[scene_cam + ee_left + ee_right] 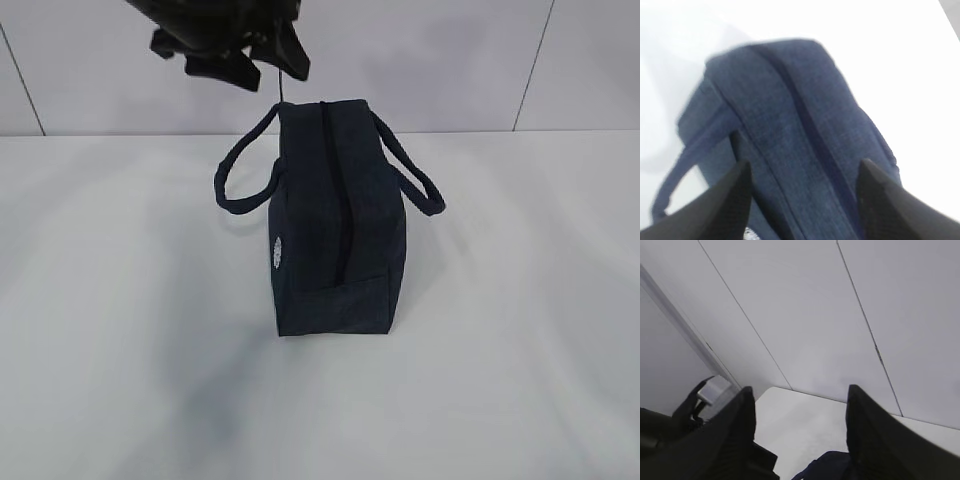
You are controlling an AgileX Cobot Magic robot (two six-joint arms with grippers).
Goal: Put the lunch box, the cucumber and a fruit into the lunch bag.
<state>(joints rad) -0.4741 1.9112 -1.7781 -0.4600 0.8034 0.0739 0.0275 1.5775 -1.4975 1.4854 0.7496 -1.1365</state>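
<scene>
The left black tool (802,200) hangs over the far end of the dark navy fabric lunch bag (335,215), its two fingers (730,200) spread wide apart with nothing between them but the bag's top seam showing below. From the exterior view that tool (235,55) sits just above the bag's back edge, close to it, though whether it touches the fabric I cannot tell. The right black tool (800,435) also stands with its fingers well apart and empty, aimed about level toward the pale panelled wall (815,315), with only a corner of the white counter (805,420) and a bit of navy fabric at the bottom edge of its view. The boxy bag stands upright near the middle of the white counter (120,350), its dark zipper line (335,190) running along the top and down the near end, and the zipper looks closed. One loop handle (245,170) droops out to the left and the other handle (415,175) to the right. A small round white logo (277,250) shows on the bag's left side.
</scene>
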